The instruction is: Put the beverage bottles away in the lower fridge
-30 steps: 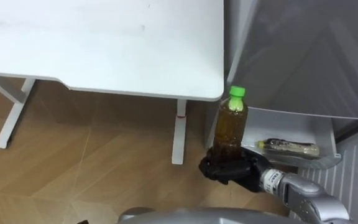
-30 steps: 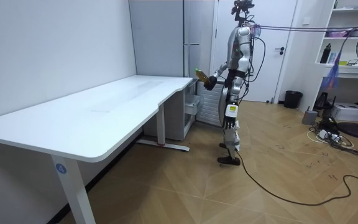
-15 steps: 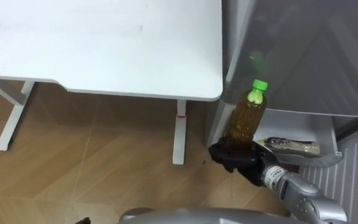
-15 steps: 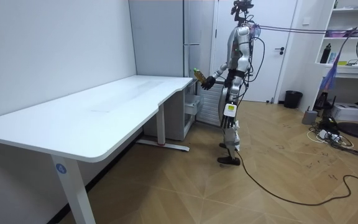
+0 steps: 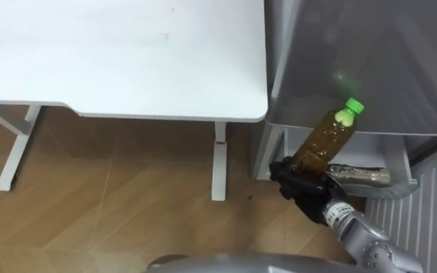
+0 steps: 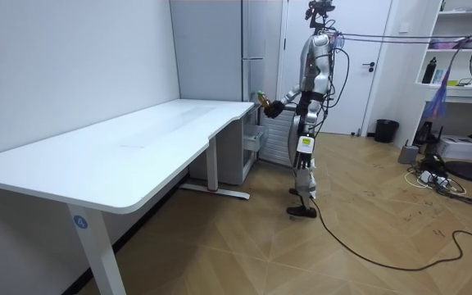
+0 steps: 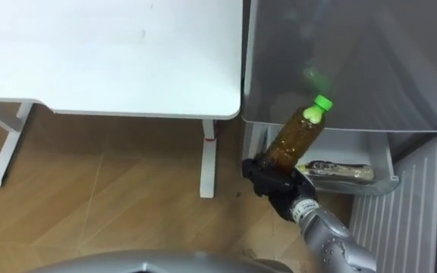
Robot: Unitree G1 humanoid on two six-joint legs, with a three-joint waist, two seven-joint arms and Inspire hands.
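Stands on the wooden floor (image 5: pixel 112 197) between the end of the white surface (image 5: pixel 120 61) and the grey fridge (image 5: pixel 370 53). Holds the brown drink bottle (image 5: pixel 323 140) by its base in the right hand (image 5: pixel 306 193), with the fingers (image 5: pixel 288 176) curled tight round it. Presents the bottle tilted, green cap (image 5: pixel 353 106) toward the fridge front, just above the white tray (image 5: pixel 400 171) holding a lying drink bottle.

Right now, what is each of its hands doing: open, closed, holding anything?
Right hand: closed round a tilted brown drink bottle with a green cap.
Left hand: open, holding nothing.
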